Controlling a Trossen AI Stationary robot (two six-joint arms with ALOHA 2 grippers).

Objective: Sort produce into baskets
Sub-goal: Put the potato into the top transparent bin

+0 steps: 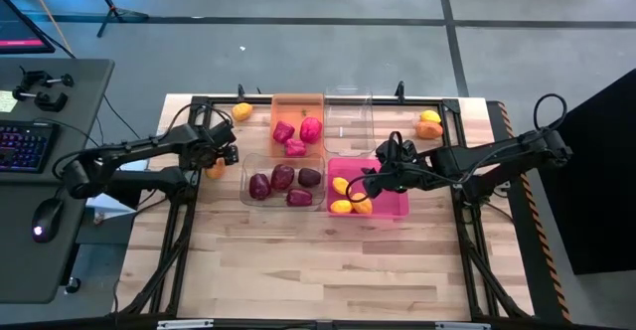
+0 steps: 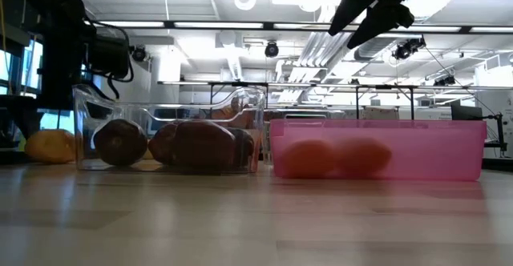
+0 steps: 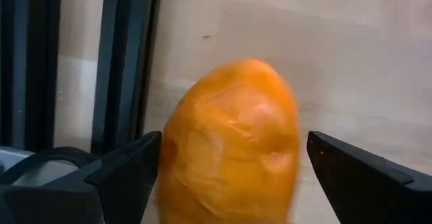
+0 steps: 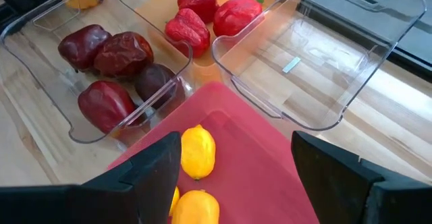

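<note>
My left gripper is open at the table's left, its fingers on either side of an orange oval fruit that lies on the wood beside the dark frame rail. My right gripper is open and empty above the pink basket, which holds yellow and orange pieces. The orange basket holds three pink-red pieces. One clear basket holds several maroon pieces. The other clear basket holds nothing. My left gripper stands with one finger right at the orange fruit's side and the other finger a little off its other side. I cannot tell whether the near finger touches it. The fruit rests on the table.
An orange fruit lies at the far left by the frame. A yellow one and an orange one lie at the far right. A desk with keyboard and mouse stands left of the table. Bare wood fills the near half.
</note>
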